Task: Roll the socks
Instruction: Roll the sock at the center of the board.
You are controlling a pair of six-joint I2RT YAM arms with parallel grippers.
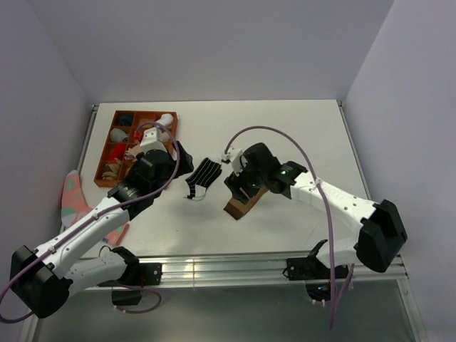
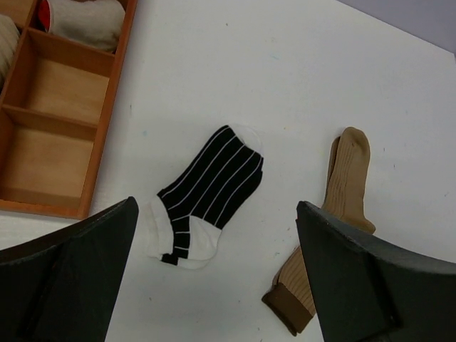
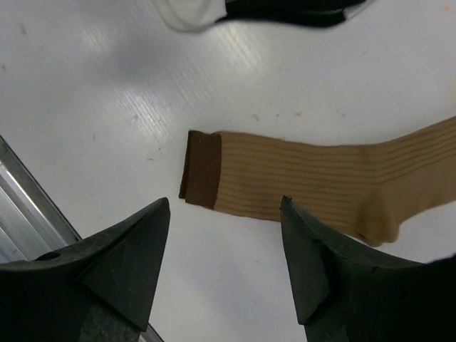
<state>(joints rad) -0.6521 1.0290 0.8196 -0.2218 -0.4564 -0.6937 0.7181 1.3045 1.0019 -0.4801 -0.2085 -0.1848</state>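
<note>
The black sock with thin white stripes [image 1: 201, 178] lies flat mid-table; it also shows in the left wrist view [image 2: 210, 187] and at the top edge of the right wrist view [image 3: 285, 11]. The tan-brown sock [image 1: 240, 206] lies flat just right of it, dark cuff toward the near edge; it also shows in the left wrist view [image 2: 347, 187] and the right wrist view [image 3: 313, 182]. My left gripper [image 1: 183, 159] [image 2: 216, 206] is open and empty, above and left of the striped sock. My right gripper [image 1: 238, 184] [image 3: 224, 201] is open and empty, hovering over the tan sock near its cuff.
An orange compartment tray [image 1: 108, 153] [image 2: 107, 128] with white, red and grey sock bundles stands at the back left. A pink sock with teal patches [image 1: 71, 196] lies at the left table edge. An aluminium rail [image 1: 228, 269] [image 3: 21, 192] runs along the near edge.
</note>
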